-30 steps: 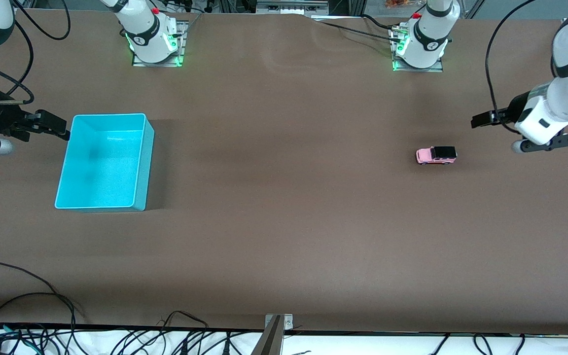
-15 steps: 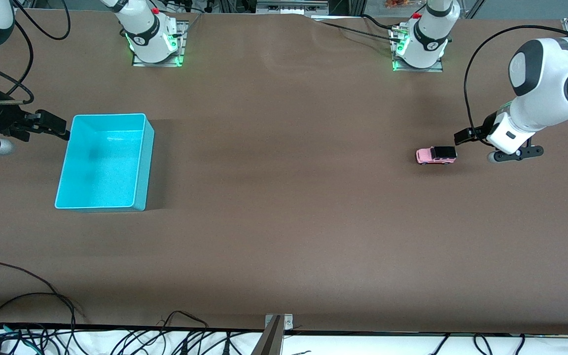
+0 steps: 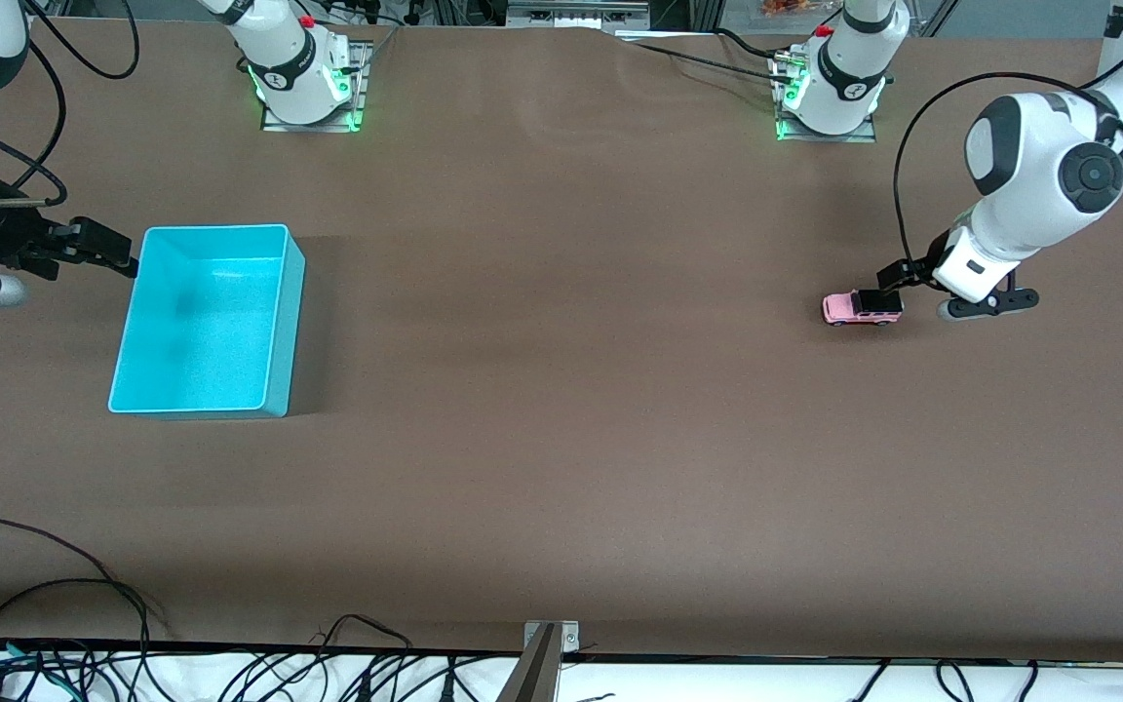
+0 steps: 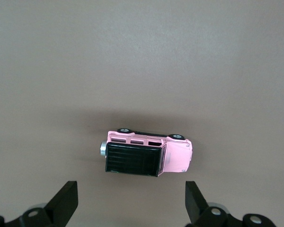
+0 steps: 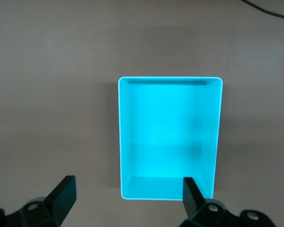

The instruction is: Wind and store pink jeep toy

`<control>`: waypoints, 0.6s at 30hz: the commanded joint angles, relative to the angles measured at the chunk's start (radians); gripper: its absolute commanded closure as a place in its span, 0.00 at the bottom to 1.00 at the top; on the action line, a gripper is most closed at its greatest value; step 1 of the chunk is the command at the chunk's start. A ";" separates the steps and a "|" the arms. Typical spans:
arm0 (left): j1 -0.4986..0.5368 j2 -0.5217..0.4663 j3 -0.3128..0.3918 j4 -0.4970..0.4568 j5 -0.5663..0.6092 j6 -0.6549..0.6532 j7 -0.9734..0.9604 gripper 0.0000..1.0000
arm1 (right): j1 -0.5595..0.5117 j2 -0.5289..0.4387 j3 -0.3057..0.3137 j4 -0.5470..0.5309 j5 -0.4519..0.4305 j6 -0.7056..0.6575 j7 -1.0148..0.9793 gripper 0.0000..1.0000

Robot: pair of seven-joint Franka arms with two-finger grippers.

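Note:
The pink jeep toy [image 3: 862, 306] stands on its wheels on the brown table, toward the left arm's end. Its black roof shows in the left wrist view [image 4: 146, 153]. My left gripper [image 3: 893, 278] is open and empty, still well above the table near the jeep's black-roofed end; in its wrist view [image 4: 130, 201] the jeep lies just ahead of the gap between the fingers. My right gripper [image 3: 113, 253] is open and empty, waiting beside the turquoise bin [image 3: 293, 322]. The bin is empty and also shows in the right wrist view [image 5: 170, 79].
The two arm bases [image 3: 303, 78] [image 3: 830, 93] stand along the table edge farthest from the front camera. Loose cables [image 3: 84, 663] lie past the nearest edge. A wide stretch of bare table separates the jeep from the bin.
My left arm has swung in from the left arm's end of the table and come down toward the jeep. The jeep, the bin and the right arm have not moved.

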 commanded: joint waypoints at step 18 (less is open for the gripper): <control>0.033 0.065 -0.007 -0.032 0.026 0.046 0.525 0.00 | -0.002 0.002 -0.005 0.015 0.009 -0.012 0.011 0.00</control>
